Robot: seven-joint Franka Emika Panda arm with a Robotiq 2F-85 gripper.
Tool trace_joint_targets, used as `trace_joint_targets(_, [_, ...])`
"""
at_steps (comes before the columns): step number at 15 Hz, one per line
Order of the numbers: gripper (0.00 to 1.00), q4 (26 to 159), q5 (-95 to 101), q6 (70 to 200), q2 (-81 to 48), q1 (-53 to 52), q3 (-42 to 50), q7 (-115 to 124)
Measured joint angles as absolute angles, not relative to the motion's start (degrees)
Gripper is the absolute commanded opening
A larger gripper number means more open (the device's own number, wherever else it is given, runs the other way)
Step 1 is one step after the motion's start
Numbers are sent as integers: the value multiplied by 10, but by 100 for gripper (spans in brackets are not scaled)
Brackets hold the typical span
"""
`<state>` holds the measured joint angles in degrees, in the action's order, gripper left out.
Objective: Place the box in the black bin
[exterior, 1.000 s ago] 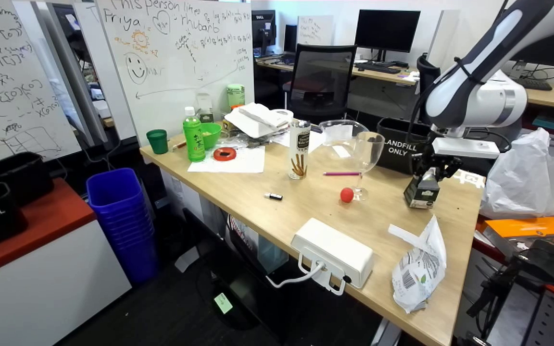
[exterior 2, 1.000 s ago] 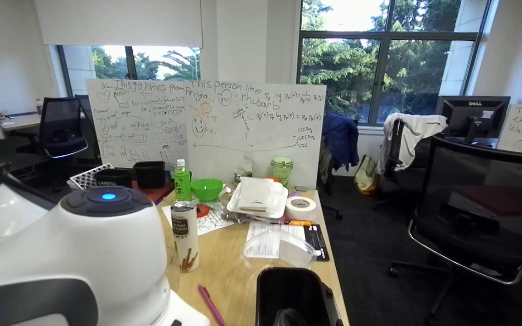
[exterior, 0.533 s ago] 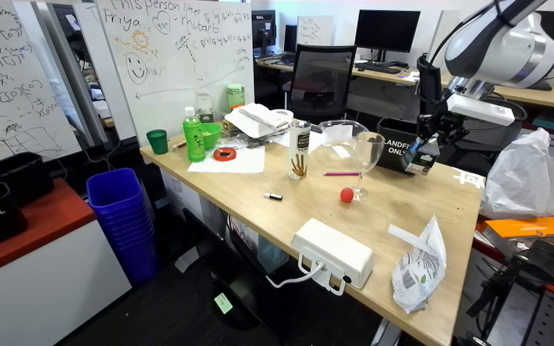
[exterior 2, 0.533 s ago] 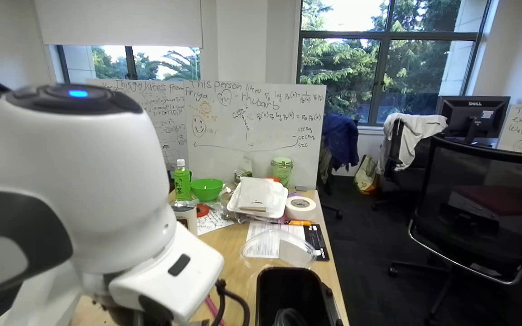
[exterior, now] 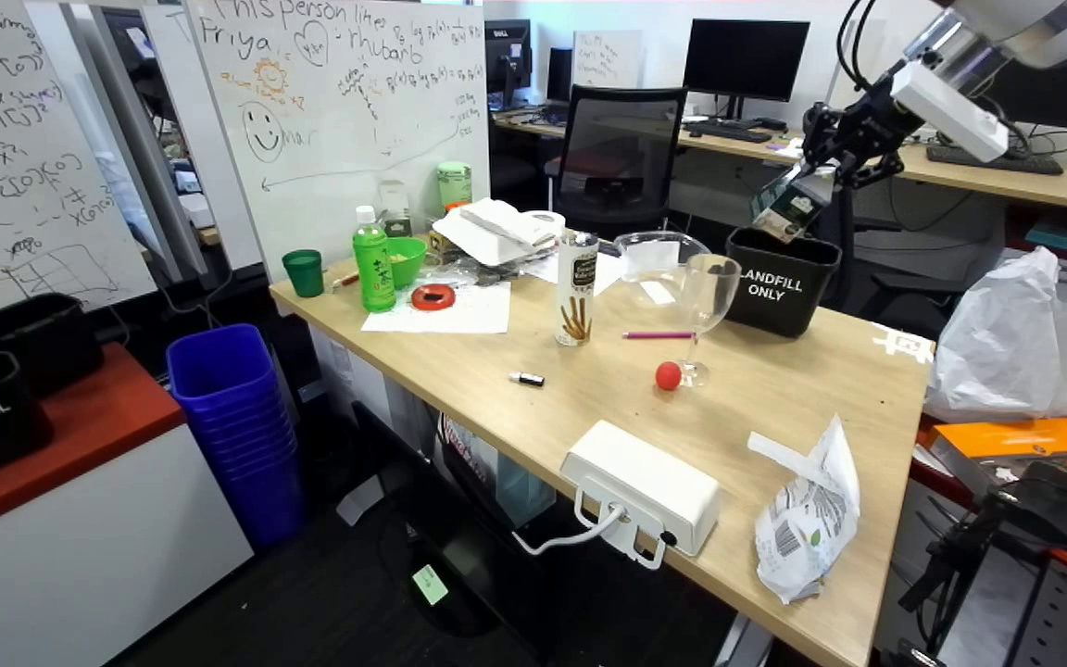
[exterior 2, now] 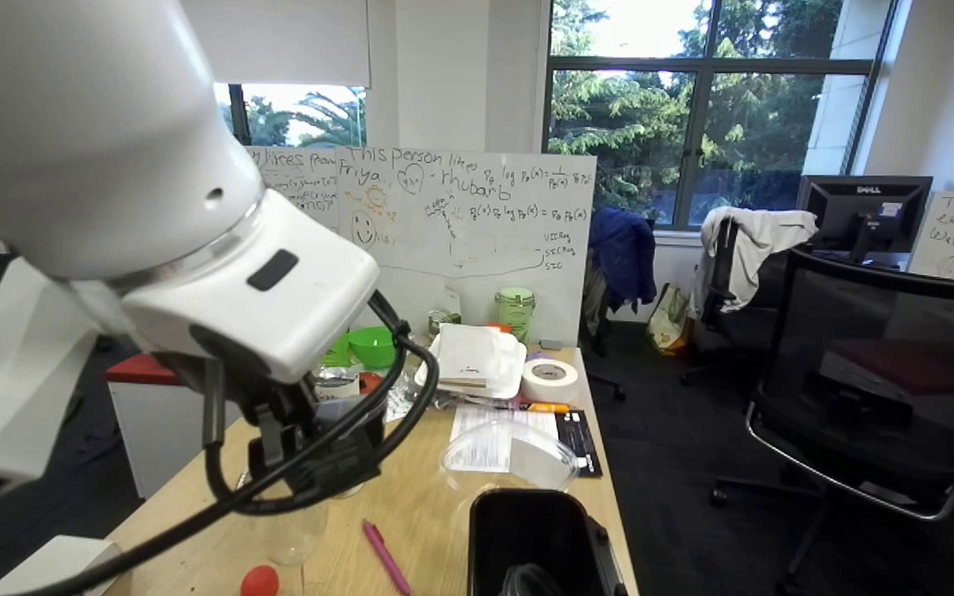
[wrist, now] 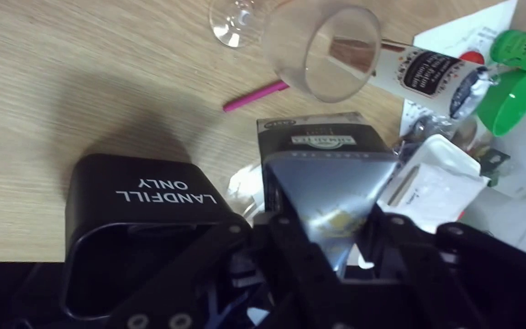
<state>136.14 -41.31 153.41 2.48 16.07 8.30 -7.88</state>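
I pinch the box [exterior: 791, 203] by its pale, tapering top between the fingertips of my gripper [wrist: 329, 224]; it hangs in the air just ahead of them. The black bin [wrist: 144, 210] stands lower and to the left of my fingers in the wrist view, and in an exterior view its rim [exterior 2: 524, 492] lies off to the right of my gripper, so I judge the box is not yet over the opening. To do this well, I should shift across at this height with a firm pinch, tip my fingers more steeply down, then let go low over the opening. The box is tilted: its long axis runs out from my fingertips, slanting downward, the broad end farthest from me.
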Motion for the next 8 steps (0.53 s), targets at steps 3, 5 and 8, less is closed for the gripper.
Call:
trace_joint_targets(3, [8, 1342, -475, 1549, 26, 160, 84, -89])
trace_joint_targets(5, [8, 1328, -503, 1576, 17, 160, 87, -95])
trace_joint_targets(8, [8, 1302, -527, 1625, -7, 161, 88, -102])
